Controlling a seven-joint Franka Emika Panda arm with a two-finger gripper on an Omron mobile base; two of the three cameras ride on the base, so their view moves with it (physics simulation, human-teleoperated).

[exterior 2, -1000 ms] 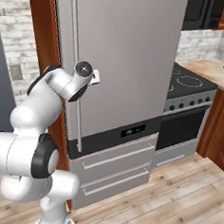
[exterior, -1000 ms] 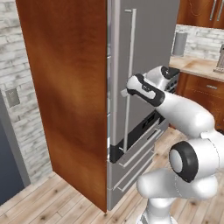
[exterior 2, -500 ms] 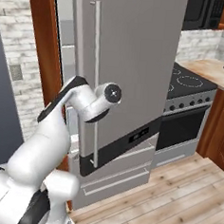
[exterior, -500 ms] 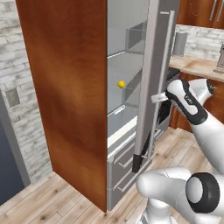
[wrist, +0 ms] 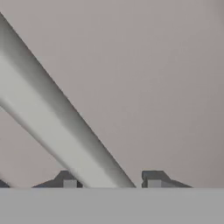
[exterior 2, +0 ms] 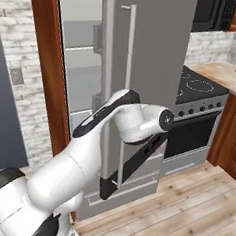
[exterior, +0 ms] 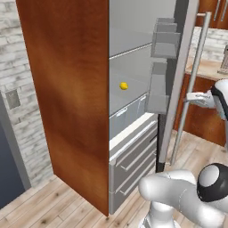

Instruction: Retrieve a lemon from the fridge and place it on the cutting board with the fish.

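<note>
My gripper [wrist: 109, 183] sits at the fridge [exterior: 67, 89] door's long vertical bar handle [exterior: 189, 95]. In the hand view the bar crosses slantwise, running down between my two dark fingertips [wrist: 154, 179], one on each side of it. There is a sliver of space between the bar and the right-hand tip, so my jaws stand narrowly apart around the handle; I cannot tell whether they press on it.

The door [exterior: 176, 75] stands swung open, its inner side carrying grey door bins [exterior: 160, 67] stacked one above another. From the left base view I see into the pale grey interior: the lemon [exterior: 124, 85] lies on a middle shelf [exterior: 129, 91], small and bright yellow, well apart from my hand. Below that shelf is a clear-fronted crisper, and under it the grey drawers [exterior: 133, 151] of the lower section. A wood-brown side panel covers the fridge's left flank.

From the right base view my arm [exterior 2: 114, 125] reaches across the front of the door [exterior 2: 144, 67], beside the handle. To the right stands a black stove [exterior 2: 196, 106], then a wooden counter [exterior 2: 226, 76].
</note>
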